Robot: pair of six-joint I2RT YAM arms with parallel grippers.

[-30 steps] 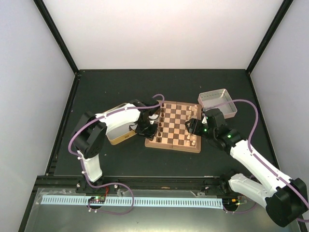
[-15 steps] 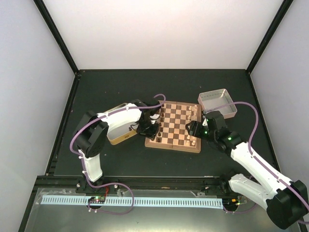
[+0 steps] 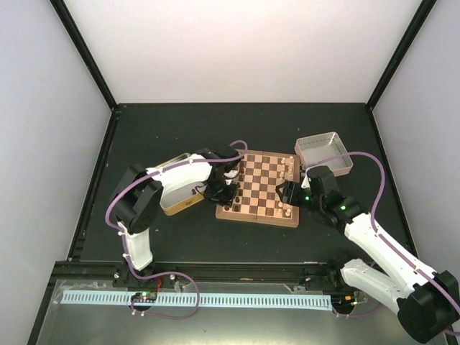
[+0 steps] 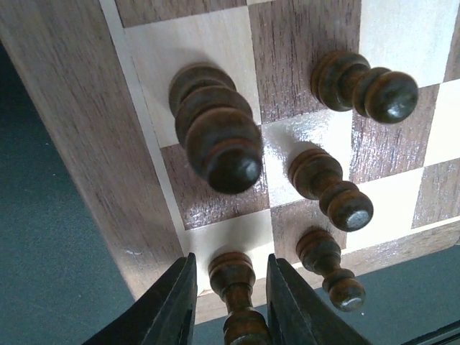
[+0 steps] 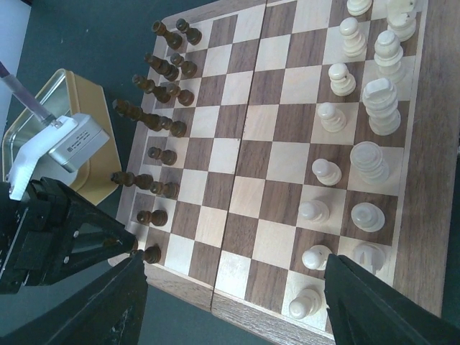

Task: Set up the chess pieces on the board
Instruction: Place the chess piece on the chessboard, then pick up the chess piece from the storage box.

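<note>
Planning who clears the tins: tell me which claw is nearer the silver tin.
Right. The right claw is at the right edge of the board, close to the silver tin; the left claw is across the board, at its left edge.

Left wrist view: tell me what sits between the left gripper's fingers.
A dark chess piece, standing on the board's corner square, with a slim gap each side, shown in the left wrist view.

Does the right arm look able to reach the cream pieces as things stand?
Probably yes: the right gripper hangs close by the cream pieces, its fingers open and nothing in between.
</note>
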